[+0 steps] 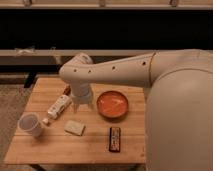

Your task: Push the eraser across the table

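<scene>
The eraser (pixel 115 139) is a small flat black bar with reddish and whitish marks. It lies near the front edge of the light wooden table (pixel 55 147), just below the orange bowl (pixel 112 104). My gripper (pixel 81 106) hangs at the end of the white arm over the middle of the table, left of the bowl. It is up and to the left of the eraser, apart from it.
A white tube with a cap (pixel 57 108) lies left of the gripper. A white cup (pixel 30 125) stands at the front left. A pale beige block (pixel 74 127) lies in front of the gripper. My white arm covers the table's right side.
</scene>
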`<state>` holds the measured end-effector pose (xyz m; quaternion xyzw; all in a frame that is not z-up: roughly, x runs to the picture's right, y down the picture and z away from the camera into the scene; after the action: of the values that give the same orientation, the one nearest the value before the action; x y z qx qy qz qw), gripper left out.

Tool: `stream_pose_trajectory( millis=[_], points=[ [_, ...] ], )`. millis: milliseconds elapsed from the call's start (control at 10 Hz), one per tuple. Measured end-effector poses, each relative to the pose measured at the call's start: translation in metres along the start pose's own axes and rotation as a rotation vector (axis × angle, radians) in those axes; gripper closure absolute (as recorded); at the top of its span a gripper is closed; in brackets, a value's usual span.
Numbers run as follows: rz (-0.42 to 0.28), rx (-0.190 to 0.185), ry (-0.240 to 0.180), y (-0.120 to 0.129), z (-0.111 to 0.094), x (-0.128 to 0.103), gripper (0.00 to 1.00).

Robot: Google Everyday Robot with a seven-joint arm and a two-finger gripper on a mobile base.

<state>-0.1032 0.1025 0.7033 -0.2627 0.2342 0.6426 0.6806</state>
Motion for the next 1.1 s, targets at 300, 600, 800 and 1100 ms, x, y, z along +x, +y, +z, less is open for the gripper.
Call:
stream_pose_trajectory(
  millis=[300, 600, 800, 1100],
  points=[
    [0.000, 0.000, 0.000, 0.000, 0.000, 0.000, 0.35],
    [0.000, 0.000, 0.000, 0.000, 0.000, 0.000, 0.35],
    [0.000, 0.000, 0.000, 0.000, 0.000, 0.000, 0.35],
    [0.025, 0.000, 0.013, -0.011, 0.003, 0.001, 0.35]
  ],
)
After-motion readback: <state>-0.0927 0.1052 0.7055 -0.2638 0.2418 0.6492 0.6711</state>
